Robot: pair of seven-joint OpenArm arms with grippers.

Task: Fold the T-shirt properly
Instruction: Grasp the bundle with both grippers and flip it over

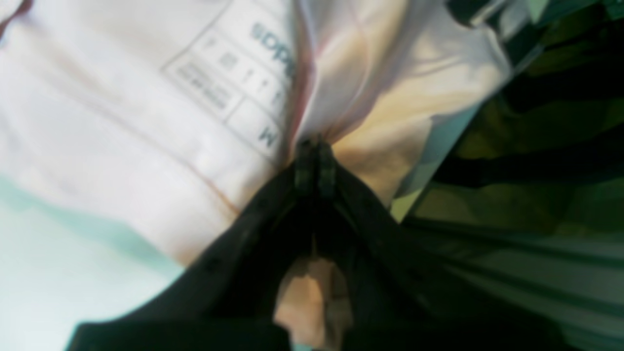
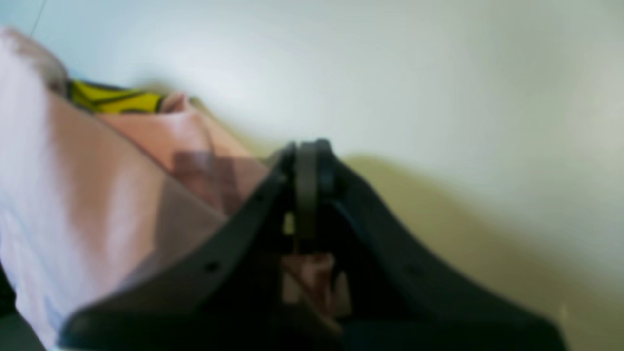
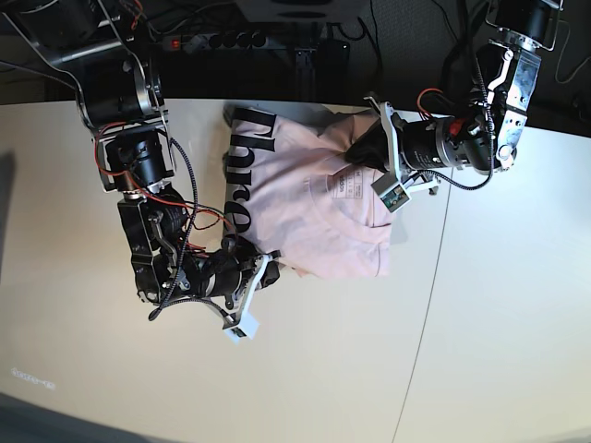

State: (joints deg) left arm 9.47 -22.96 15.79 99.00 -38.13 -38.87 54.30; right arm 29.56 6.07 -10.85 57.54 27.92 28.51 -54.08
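Two grippers clamped on the pale pink short-sleeved cotton T-shirt (image 3: 309,208).

Shirt lies partly folded on the white table (image 3: 480,332), black lettering (image 3: 247,175) on its far-left part, printed size label (image 1: 239,73) facing up near the collar. Left gripper (image 1: 314,163) pinches a bunched fold beside that label. Right gripper (image 2: 307,170) is closed on the shirt's near-left edge; a yellow-black graphic (image 2: 114,100) shows beyond it.

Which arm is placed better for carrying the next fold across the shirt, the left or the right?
Probably the left. The left gripper is shut on the T-shirt near the neck label, over the cloth. The right gripper pinches only the edge.
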